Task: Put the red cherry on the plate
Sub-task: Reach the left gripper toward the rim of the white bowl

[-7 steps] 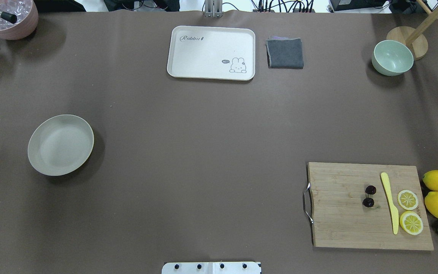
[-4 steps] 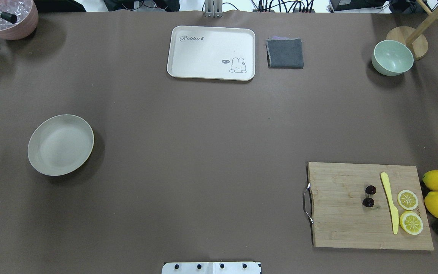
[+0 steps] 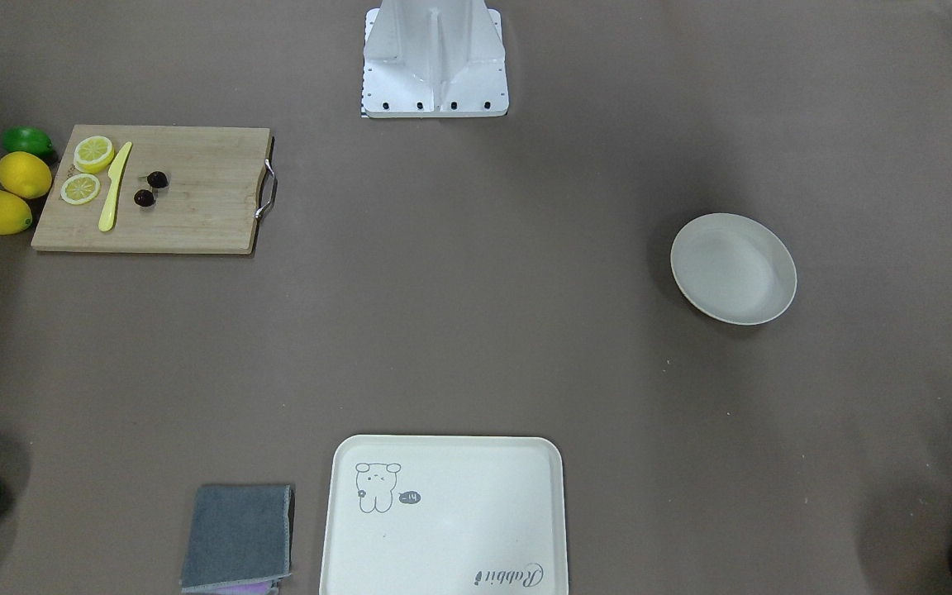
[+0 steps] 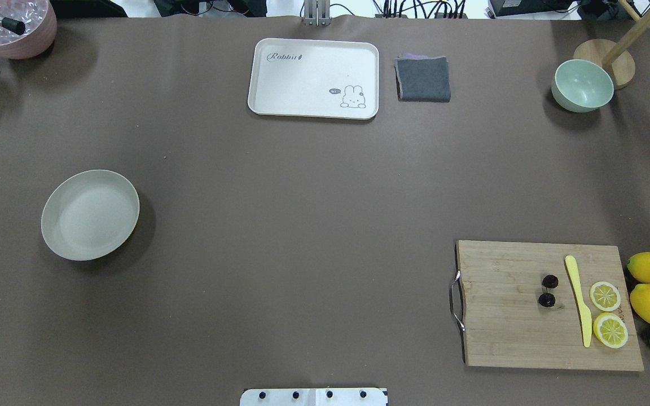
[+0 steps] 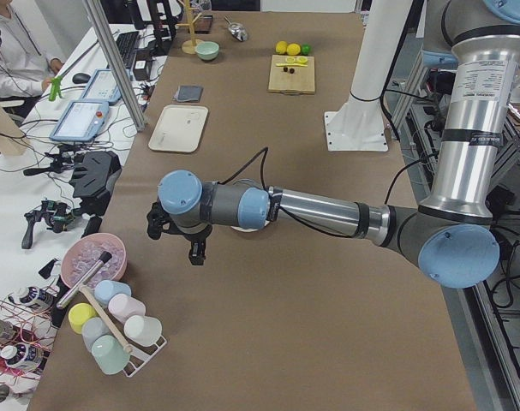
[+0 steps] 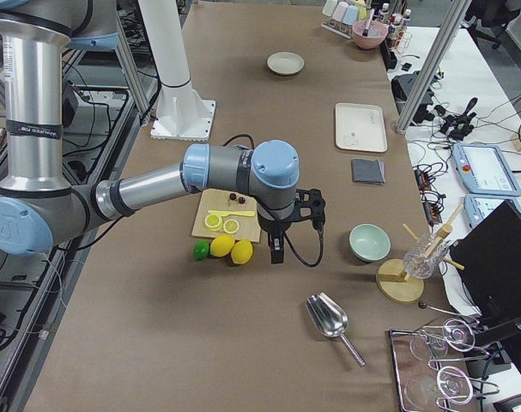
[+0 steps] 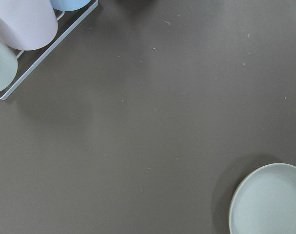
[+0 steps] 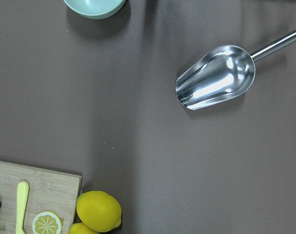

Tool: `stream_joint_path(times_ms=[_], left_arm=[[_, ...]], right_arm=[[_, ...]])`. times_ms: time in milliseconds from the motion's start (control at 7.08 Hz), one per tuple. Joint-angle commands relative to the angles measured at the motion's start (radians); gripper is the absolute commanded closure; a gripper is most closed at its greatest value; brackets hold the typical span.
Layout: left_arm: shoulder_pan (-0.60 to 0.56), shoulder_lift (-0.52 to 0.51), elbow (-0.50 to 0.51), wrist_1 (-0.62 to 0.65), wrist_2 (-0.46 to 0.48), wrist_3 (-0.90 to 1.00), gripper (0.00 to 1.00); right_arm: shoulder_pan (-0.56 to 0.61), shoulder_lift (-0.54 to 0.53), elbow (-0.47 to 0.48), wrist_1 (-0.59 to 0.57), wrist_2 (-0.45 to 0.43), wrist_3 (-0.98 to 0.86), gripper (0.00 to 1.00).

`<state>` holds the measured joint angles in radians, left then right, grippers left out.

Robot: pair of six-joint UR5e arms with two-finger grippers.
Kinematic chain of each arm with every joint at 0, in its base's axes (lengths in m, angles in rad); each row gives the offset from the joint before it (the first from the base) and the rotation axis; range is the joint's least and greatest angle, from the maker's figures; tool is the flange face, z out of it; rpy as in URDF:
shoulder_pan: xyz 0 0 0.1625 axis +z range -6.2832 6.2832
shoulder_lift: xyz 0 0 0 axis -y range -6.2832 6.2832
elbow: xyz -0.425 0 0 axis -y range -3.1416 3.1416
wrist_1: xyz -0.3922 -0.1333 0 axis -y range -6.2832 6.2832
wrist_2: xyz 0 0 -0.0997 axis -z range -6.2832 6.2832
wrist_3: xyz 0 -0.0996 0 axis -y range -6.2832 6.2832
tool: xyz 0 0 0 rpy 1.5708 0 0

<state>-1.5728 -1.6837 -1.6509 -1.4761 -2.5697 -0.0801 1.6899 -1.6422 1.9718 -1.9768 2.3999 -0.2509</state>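
Nothing has moved: the red cherry [image 4: 549, 281] stays mid cutting board [image 4: 505, 332], well apart from the plate [image 4: 90, 215]. We cannot tell the finger state of the left gripper [image 5: 194, 251] or the right gripper [image 6: 276, 251].

The left arm [image 5: 315, 208] stretches out level, forearm long, its wrist bent so the left gripper [image 5: 195, 250] hangs downward. The right arm [image 6: 148, 190] reaches likewise, right gripper [image 6: 276, 249] pointing down. Whether either's fingers are parted, I can't tell from here.
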Motion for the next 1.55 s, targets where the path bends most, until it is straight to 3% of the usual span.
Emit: stream_joint_path(times_ms=[0,424,706,1129,1412], left_arm=[[0.031,0.004,-0.027,0.019,-0.013,-0.038,0.03],[0.205,0.010,-0.062,-0.088,-0.104,-0.145,0.03],[0.319,0.028,-0.024,-0.175,-0.074,-0.177,0.03],[0.407,0.021,0.218,-0.678,-0.010,-0.463,0.03],[0.462,0.021,0.215,-0.779,0.011,-0.608,0.03]], right_arm=[[-0.056,0.025,-0.001,0.001,-0.008,0.059,0.00],[-0.061,0.012,0.002,-0.001,0.004,0.081,0.00],[-0.061,0.004,0.004,-0.007,0.005,0.081,0.00],[-0.061,-0.022,0.010,-0.002,0.044,0.078,0.00],[-0.061,-0.024,0.010,-0.001,0.042,0.075,0.00]])
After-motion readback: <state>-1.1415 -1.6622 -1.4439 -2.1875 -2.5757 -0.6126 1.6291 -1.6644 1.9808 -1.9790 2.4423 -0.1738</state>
